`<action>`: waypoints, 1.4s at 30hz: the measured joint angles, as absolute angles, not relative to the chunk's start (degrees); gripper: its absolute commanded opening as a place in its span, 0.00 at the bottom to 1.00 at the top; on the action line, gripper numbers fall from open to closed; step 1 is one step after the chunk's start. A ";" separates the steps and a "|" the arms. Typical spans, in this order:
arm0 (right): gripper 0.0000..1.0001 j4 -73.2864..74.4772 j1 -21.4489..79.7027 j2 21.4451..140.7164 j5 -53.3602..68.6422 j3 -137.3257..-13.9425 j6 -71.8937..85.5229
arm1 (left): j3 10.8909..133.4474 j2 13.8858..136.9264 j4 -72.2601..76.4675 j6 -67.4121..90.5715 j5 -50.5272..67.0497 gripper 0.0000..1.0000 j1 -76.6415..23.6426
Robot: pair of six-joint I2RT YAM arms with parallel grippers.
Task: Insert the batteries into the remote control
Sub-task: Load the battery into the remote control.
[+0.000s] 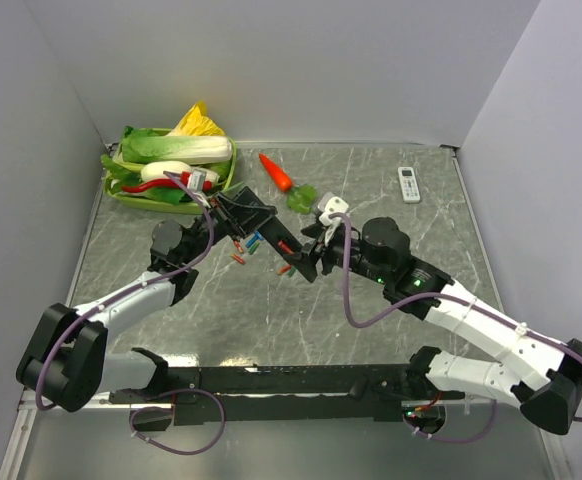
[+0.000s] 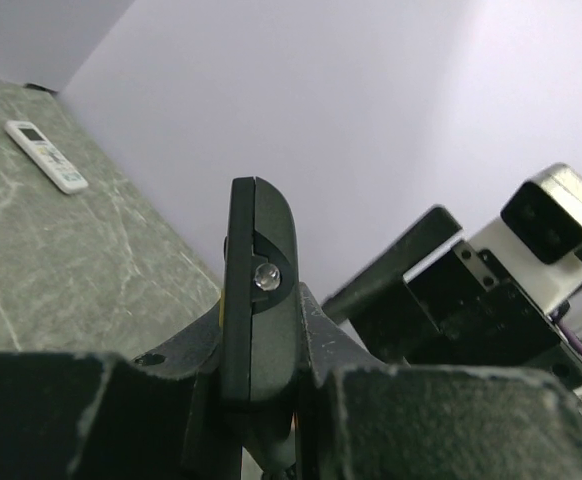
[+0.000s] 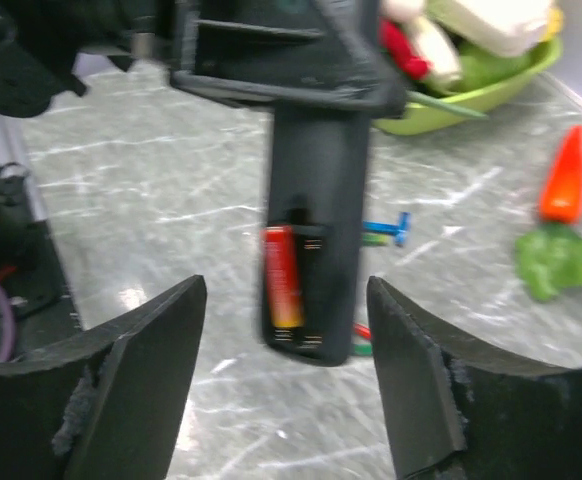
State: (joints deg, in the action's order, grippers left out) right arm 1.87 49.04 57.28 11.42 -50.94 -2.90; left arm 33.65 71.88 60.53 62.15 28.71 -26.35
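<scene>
Looking from the near edge, I see grey walls shutting in the left, far and right edges of the desk [image 1: 271,310], and bare marble lying open along the near half and toward the right edge. One green tray [image 1: 121,192] piled with vegetables [image 1: 176,150] fills the far-left corner. Just right of it, the left gripper [image 2: 259,350] has its fingers clamped on the one black remote control [image 1: 251,213], pinching its broad faces and holding it over the middle of the desk with its free end toward the right arm. The back compartment is open, and a single red-and-orange battery [image 3: 282,270] sits in its left slot. On the marble below and beside the remote lie the loose batteries [image 3: 385,227]. From the right wrist I count four: a blue and a green side by side, and a red and a green peeping out at the remote's lower end. One orange carrot [image 1: 276,172] with a green leaf lies toward the far edge, well apart from them. The right gripper [image 3: 284,295] hangs just short of the compartment, its two fingers [image 3: 141,370] spread wide with nothing between them. One white remote [image 1: 408,183] lies alone near the far-right corner.
</scene>
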 measured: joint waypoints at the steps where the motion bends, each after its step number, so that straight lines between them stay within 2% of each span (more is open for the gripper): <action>1: 0.80 2.87 48.84 56.84 10.98 -51.40 -3.64 | 33.78 71.88 60.64 62.48 29.36 0.02 -26.44; 5: 0.86 7.03 47.86 55.83 11.64 -55.46 -6.76 | 34.24 72.23 61.71 63.92 31.99 0.02 -26.50; 10: 0.85 11.27 46.41 54.96 17.34 -62.52 -12.19 | 36.16 73.73 63.05 65.43 35.62 0.02 -26.50; 15: 0.77 13.96 45.91 52.29 24.29 -63.13 -21.04 | 38.30 74.98 64.05 66.92 39.79 0.02 -26.50; 19: 0.60 18.57 45.58 52.93 29.93 -63.96 -29.21 | 40.47 75.61 63.24 67.11 43.07 0.02 -26.50; 23: 0.49 22.85 45.52 55.51 33.10 -65.67 -35.57 | 42.89 75.57 59.22 65.76 45.43 0.02 -26.50; 32: 0.43 27.81 45.47 58.57 36.62 -69.56 -42.37 | 47.81 74.30 43.57 59.07 48.31 0.02 -26.50; 42: 0.42 28.82 46.06 61.47 37.12 -70.65 -44.99 | 48.31 72.55 35.97 55.27 49.30 0.02 -26.50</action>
State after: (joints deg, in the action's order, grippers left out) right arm 28.82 46.06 61.47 37.12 -70.65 -44.99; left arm 48.31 72.55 35.97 55.27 49.30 -26.50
